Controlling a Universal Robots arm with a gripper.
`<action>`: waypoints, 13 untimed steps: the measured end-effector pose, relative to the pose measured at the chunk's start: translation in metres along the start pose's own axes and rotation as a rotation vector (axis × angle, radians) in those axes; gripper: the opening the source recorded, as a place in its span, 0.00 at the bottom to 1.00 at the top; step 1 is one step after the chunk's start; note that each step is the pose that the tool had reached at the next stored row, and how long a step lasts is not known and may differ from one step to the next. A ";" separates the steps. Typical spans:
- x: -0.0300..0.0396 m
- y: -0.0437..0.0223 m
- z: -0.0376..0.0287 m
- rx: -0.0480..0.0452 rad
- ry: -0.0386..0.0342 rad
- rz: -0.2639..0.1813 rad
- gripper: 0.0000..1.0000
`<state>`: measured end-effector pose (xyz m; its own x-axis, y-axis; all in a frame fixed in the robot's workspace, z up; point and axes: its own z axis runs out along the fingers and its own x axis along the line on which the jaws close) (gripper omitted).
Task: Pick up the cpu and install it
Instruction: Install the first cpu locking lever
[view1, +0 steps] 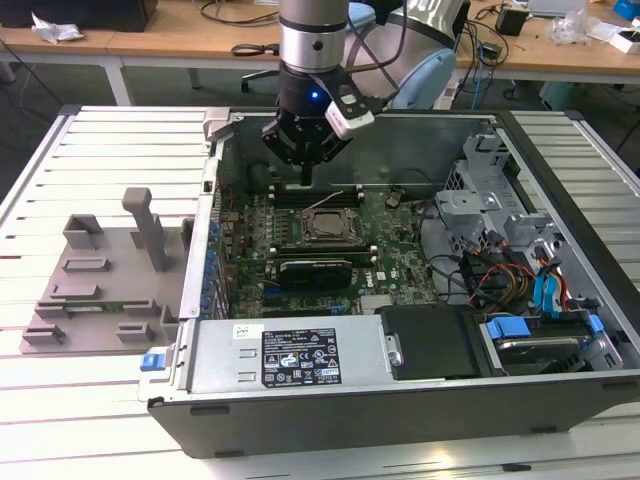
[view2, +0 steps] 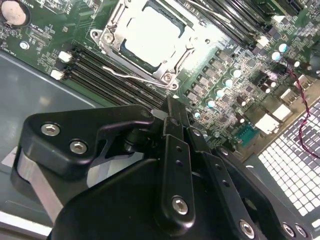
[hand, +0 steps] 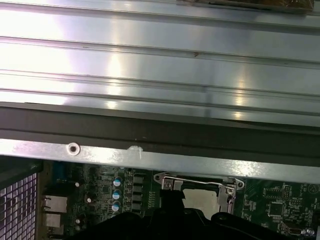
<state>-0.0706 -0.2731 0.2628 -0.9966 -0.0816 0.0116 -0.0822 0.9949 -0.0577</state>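
Exterior view: black gripper (view1: 305, 150) on the silver arm hangs inside the open dark-grey computer case (view1: 400, 400), over the far edge of the green motherboard (view1: 395, 265), just beyond the silver rectangular socket frame (view1: 322, 228). Grey plastic fixture tray (view1: 95, 280) sits on the slatted white tabletop (view1: 60, 400), by the case's edge at the exterior view's left; no chip visible on it.

Second wrist view: jaws are drawn together to a narrow tip. A thin pale sliver shows at that tip, but it is not something held. Socket frame (view2: 147, 42) lies beyond the tip. A flat, pale square plate, probably the silvery-grey cpu (view2: 150, 32), sits inside it, washed out by glare. The thin wire retention lever (view2: 132, 76) lies along the frame's near edge; whether it is latched is not clear.

First wrist view: the frame with the pale square (hand: 200, 197) lies near the case's inner wall.

Risks (judgement):
- If the chip is not fully level in the socket, downward pressure could bend contacts.
- The tip is close to the black memory slots (view2: 100, 70); sideways drift would strike them or the lever.
- Glare hides the chip's corner alignment, so seating cannot be confirmed here.
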 end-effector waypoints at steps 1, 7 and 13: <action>-0.0001 0.0000 0.0000 0.0000 0.0000 0.000 0.11; -0.0004 -0.0001 0.0002 -0.0344 -0.0028 0.000 0.11; 0.0006 -0.0126 0.0021 -0.1009 -0.0083 -0.001 0.11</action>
<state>-0.0702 -0.2858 0.2615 -0.9966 -0.0825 0.0034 -0.0822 0.9957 0.0431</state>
